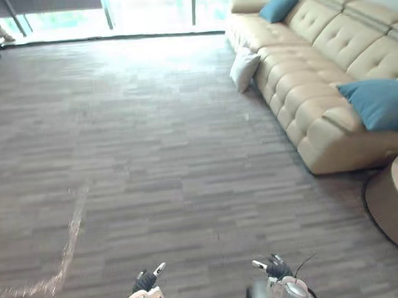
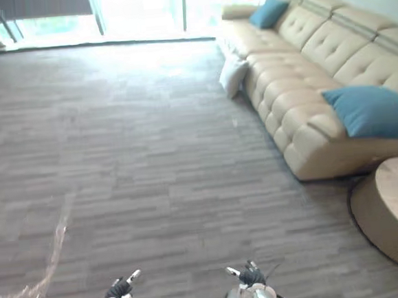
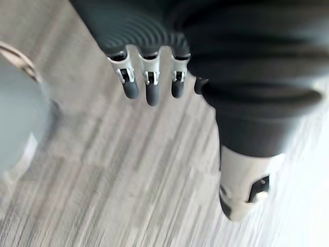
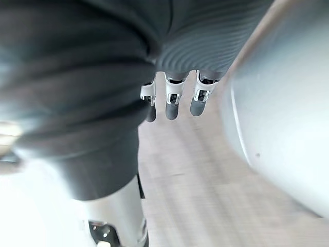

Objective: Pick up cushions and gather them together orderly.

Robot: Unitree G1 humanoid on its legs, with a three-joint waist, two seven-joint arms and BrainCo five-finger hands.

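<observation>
White cushion [image 1: 244, 69] lies well apart from left hand [image 1: 146, 281] and right hand [image 1: 276, 268], fingers [image 3: 151, 95] apparently straight, empty.

We see a smooth, tufted cream leather sofa [image 1: 330, 63], a matt teal cloth cushion [image 1: 381, 103], and a grey wood-grain plank floor [image 1: 151, 159].

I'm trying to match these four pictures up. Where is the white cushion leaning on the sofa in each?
Left eye view: white cushion upper right of centre, on the floor against the sofa.
Right eye view: same place, slightly further left.
Left wrist view: left hand hanging over floor.
Right wrist view: right hand hanging over floor.
Shared landmark: the sofa in both eye views.
</observation>
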